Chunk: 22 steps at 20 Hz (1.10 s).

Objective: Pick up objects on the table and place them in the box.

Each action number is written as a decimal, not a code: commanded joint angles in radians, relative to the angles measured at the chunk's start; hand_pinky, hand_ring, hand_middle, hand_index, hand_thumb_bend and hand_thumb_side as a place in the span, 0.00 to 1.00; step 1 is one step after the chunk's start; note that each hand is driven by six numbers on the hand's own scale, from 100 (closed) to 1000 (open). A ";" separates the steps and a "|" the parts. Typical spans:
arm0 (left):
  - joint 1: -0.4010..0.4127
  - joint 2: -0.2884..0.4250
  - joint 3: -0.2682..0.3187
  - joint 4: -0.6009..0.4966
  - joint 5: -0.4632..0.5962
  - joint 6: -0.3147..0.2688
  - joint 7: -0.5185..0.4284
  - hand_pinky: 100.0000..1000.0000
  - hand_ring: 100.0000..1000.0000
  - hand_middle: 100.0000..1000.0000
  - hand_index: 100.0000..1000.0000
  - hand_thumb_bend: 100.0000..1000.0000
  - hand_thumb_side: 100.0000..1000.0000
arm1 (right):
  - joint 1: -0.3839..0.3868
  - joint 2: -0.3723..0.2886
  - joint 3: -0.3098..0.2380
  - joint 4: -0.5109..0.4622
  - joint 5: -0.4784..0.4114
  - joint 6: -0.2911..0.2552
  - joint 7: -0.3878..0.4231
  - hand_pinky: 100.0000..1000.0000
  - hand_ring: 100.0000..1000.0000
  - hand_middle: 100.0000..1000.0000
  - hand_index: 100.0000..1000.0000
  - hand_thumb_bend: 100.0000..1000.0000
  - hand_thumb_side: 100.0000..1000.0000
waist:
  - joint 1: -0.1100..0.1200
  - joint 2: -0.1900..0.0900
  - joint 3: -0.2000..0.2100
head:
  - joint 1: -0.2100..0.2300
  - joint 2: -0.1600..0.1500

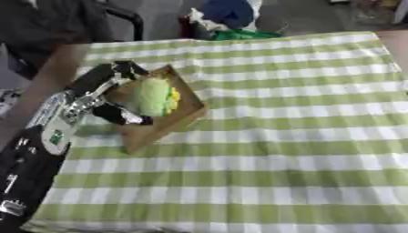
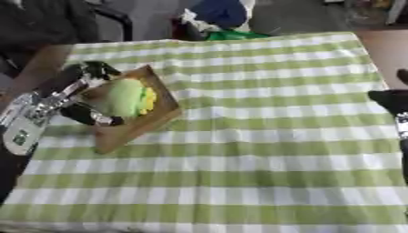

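L hand (image 1: 108,98) over box (image 1: 185,119) at table (image 1: 279,150) left edge, fingers curled round green obj (image 1: 151,96); R hand (image 2: 392,101) at right edge, fingers unclear.

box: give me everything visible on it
The box is a shallow brown tray, looks like wood or cardboard, open-topped, turned diamond-wise on the green checked tablecloth near the table's left edge. Inside lie a pale green object and something yellow beside it. The left hand reaches over its left side, fingers spread around the green object.

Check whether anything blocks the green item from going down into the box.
Nothing visible does. The left hand is already over the box, with the green item inside its walls beside something yellow.
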 commanded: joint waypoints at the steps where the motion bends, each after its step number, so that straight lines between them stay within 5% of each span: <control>1: -0.003 0.019 0.032 -0.044 0.030 0.014 0.023 0.70 0.66 0.70 0.84 0.72 0.54 | -0.009 -0.016 -0.008 -0.012 0.006 -0.001 -0.003 0.88 0.76 0.58 0.92 0.00 0.63 | -0.004 -0.012 0.002 | 0.001 0.002; 22: -0.018 -0.089 0.093 -0.152 0.404 0.065 0.113 0.64 0.61 0.65 0.81 0.30 0.49 | -0.019 -0.024 -0.010 -0.021 0.001 -0.003 -0.004 0.88 0.76 0.58 0.92 0.00 0.62 | -0.012 -0.010 0.002 | -0.010 -0.014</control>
